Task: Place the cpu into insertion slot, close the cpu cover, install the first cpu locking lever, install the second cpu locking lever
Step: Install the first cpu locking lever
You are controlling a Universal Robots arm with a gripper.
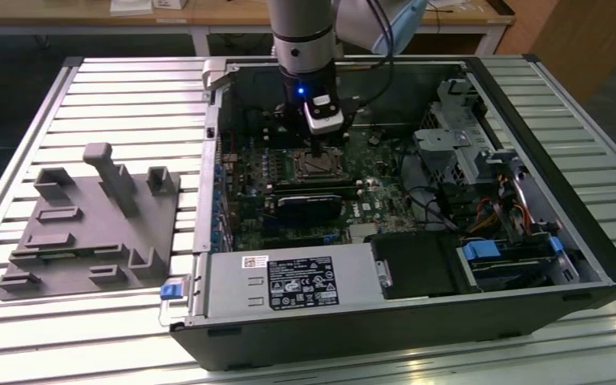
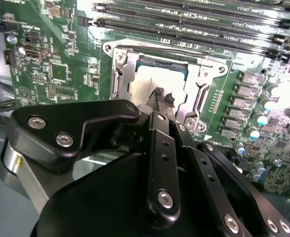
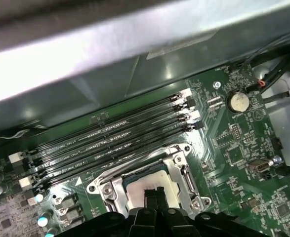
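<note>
Table (image 1: 94,88) of ribbed pale metal slats, glare along near edge | grey fixture (image 1: 89,233) with upright posts toward exterior view's left | wooden bench (image 1: 73,18) with white legs behind; papers (image 1: 137,6) on top | brown cabinet (image 1: 576,40) at far right | dark floor (image 1: 9,72) beyond table

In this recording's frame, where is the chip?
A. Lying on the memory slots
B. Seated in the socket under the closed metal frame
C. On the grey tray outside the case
B: the pale chip sits in the socket, with the silver frame lying flat around it and the gripper right above.
</note>
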